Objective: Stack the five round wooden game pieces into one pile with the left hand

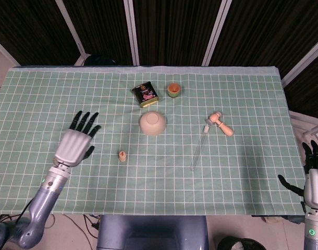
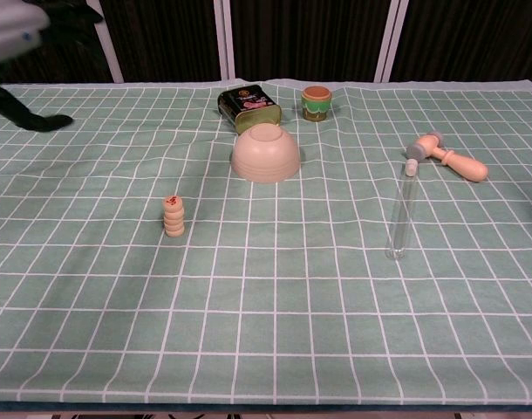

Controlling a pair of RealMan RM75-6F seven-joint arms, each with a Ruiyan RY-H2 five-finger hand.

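The round wooden game pieces stand as one small pile point(image 1: 122, 155) point(image 2: 173, 216) on the green checked cloth, the top piece showing a red mark. My left hand point(image 1: 76, 141) hovers well to the left of the pile with its fingers spread and nothing in it; the chest view shows only its edge point(image 2: 22, 35) at the top left corner. My right hand point(image 1: 315, 177) hangs off the table's right edge, fingers apart and empty.
An upturned beige bowl point(image 1: 152, 123) sits behind the pile. Further back are a dark tin point(image 1: 145, 94) and a small orange-lidded jar point(image 1: 173, 89). A glass tube point(image 1: 198, 147) and a wooden mallet point(image 1: 221, 123) lie to the right.
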